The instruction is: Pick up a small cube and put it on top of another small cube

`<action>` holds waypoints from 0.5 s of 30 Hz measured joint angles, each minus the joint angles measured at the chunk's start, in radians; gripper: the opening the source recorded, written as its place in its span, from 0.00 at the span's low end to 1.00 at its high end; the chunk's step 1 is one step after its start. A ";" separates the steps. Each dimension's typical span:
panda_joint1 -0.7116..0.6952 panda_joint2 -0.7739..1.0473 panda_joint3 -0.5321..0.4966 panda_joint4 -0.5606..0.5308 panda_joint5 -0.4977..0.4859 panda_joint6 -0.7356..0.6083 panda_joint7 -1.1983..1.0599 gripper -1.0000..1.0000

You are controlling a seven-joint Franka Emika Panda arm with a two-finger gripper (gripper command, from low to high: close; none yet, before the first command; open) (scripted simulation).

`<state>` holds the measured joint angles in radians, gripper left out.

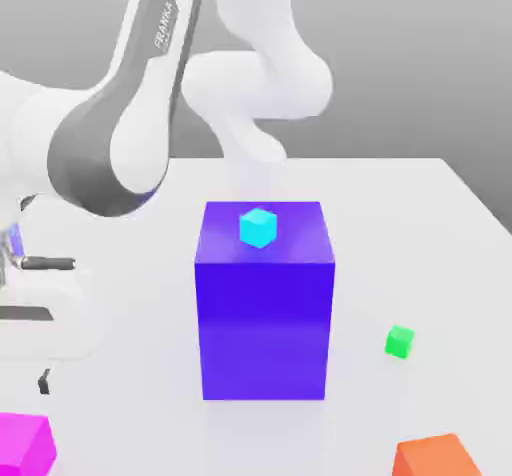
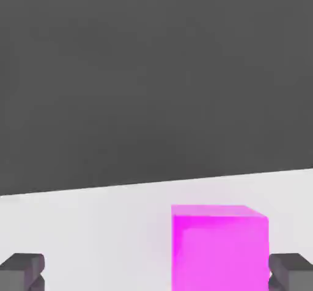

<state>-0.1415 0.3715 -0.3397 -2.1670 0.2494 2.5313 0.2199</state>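
The small cube (image 1: 22, 444) is bright magenta-pink and rests on the white table at the front of the exterior view's left. In the hand view the same cube (image 2: 219, 247) lies just ahead of my gripper (image 2: 156, 274), between the two dark fingertips (image 2: 21, 269) and closer to one of them. The gripper is open and nothing is held; the fingertips stand apart from the cube's sides. The arm's white hand (image 1: 45, 309) hangs low at the exterior view's left, above and behind the cube.
A big blue-violet block (image 1: 265, 314) stands mid-table with a tiny cyan cube (image 1: 258, 227) on top. A tiny green cube (image 1: 399, 341) lies to its right, an orange cube (image 1: 440, 457) at the front right. The white table (image 1: 420, 224) ends at the right.
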 joint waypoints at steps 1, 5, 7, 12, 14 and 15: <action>-0.011 0.034 0.002 0.005 0.004 0.015 -0.012 0.50; -0.058 0.174 0.052 0.031 0.064 0.113 -0.062 0.00; -0.059 0.174 0.052 0.031 0.065 0.112 -0.062 0.00; -0.060 0.180 0.054 0.032 0.068 0.115 -0.065 0.00; -0.041 0.126 0.029 0.021 0.040 0.073 -0.046 0.00; -0.031 0.092 0.015 0.014 0.023 0.047 -0.034 0.00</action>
<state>-0.1728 0.4635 -0.3242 -2.1529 0.2720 2.5785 0.1860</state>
